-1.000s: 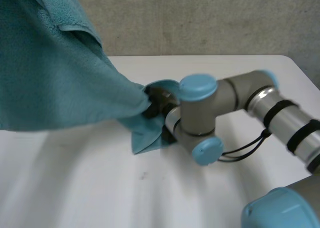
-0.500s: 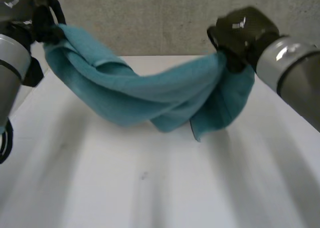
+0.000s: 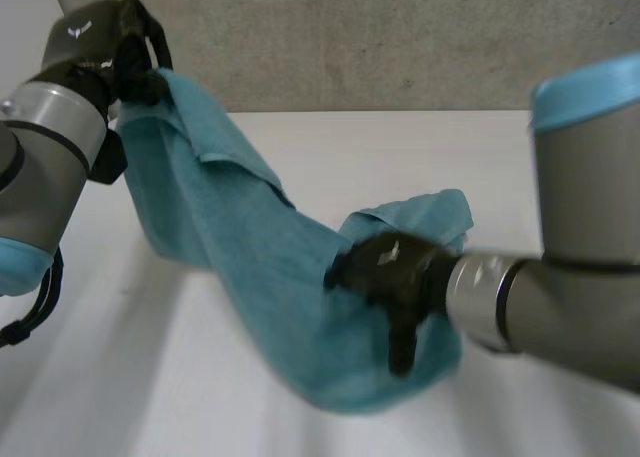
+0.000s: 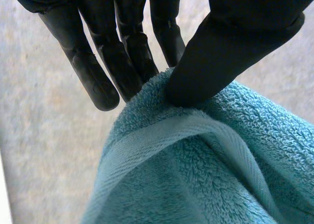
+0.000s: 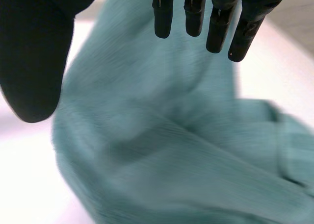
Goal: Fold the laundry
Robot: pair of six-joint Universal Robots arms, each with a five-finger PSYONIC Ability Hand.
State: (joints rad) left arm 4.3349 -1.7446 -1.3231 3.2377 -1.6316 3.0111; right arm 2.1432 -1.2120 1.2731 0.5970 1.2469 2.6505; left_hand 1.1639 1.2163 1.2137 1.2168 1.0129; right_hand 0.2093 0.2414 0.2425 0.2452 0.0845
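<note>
The towel (image 3: 270,277) hangs in a long slope: its top end is held high at the far left, and its lower end lies bunched on the counter (image 3: 400,147) near the middle. The left hand (image 3: 110,52) holds that top end. In its wrist view the thumb (image 4: 230,47) presses a hemmed edge against the fingers, so it is a pinch at the edge rather than a full fist. The right hand (image 3: 395,272) is low over the towel's lower end. Its fingers (image 5: 216,23) are straight and the thumb is set wide, with nothing gripped and the cloth spread beneath the palm.

The step in hand looks like laying the towel out flat before a fold. To do it well, the left pinch should stay firm on the hem while the right hand presses flat on the lower end and sweeps outward to clear the bunching. The left hand can then lower its end without dragging the cloth into a heap.

Half a second ago the towel was slung between both raised hands, with the right one clutching its far end above the counter. That hand has since let go and dropped down. The left hand stays high.
</note>
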